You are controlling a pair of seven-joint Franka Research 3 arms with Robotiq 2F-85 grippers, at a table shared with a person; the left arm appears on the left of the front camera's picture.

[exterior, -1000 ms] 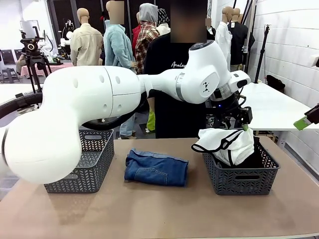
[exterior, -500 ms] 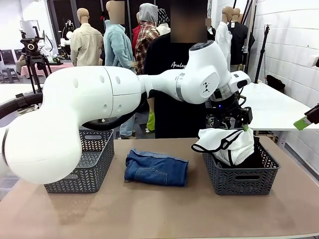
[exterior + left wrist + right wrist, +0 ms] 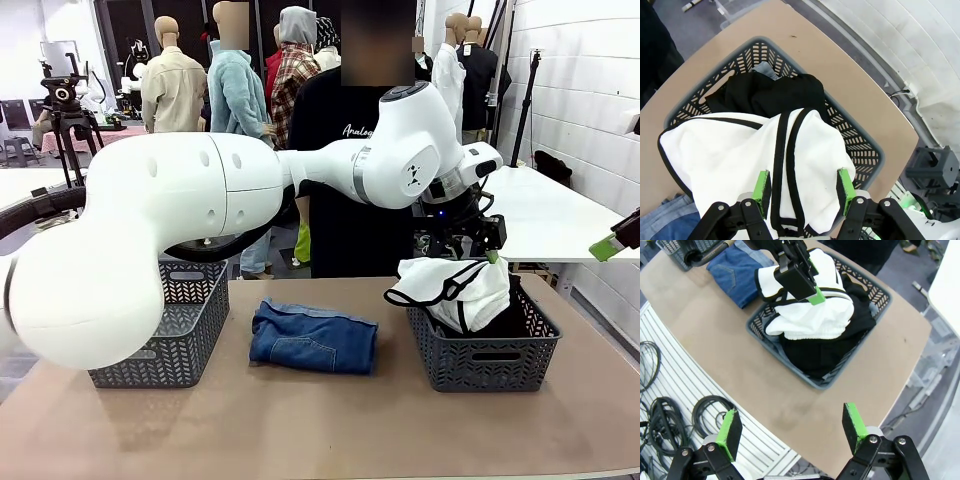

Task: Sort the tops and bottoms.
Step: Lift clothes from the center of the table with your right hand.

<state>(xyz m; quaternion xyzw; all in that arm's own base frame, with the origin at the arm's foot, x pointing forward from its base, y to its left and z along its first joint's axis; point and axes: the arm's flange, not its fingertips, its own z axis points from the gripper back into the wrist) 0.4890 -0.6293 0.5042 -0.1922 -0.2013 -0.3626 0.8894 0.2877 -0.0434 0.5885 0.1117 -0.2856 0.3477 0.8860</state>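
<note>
**White top on the right basket, left tool around it**

Left wrist view: the left tool [image 3: 804, 186] stands part open, and the white top [image 3: 740, 165] fills the gap between its green pads [image 3: 762, 187]. Whether the pads pinch the cloth or only flank it, I cannot tell. The white top is heaped over the near half of the right basket [image 3: 860, 140] and spills past its rim. The black top [image 3: 770, 95] lies in the basket beyond it, with a scrap of pale blue cloth at the far end.

Front view: the white top sits high above the basket's rim, and the tool is just above it. The black top shows only as a dark strip behind. The left arm [image 3: 200, 200] sweeps across from the left, covering much of the person [image 3: 345, 230] and part of the left basket [image 3: 170, 340]. Folded jeans [image 3: 313, 337] lie on the counter [image 3: 320, 430] between the two baskets.

Right wrist view: the right tool [image 3: 791, 427] is spread wide with nothing in it, well apart from the basket and past the counter's edge. Below it are a slatted floor and coiled cables [image 3: 660, 415]. From here one pad of the left tool rests on the white top
</note>
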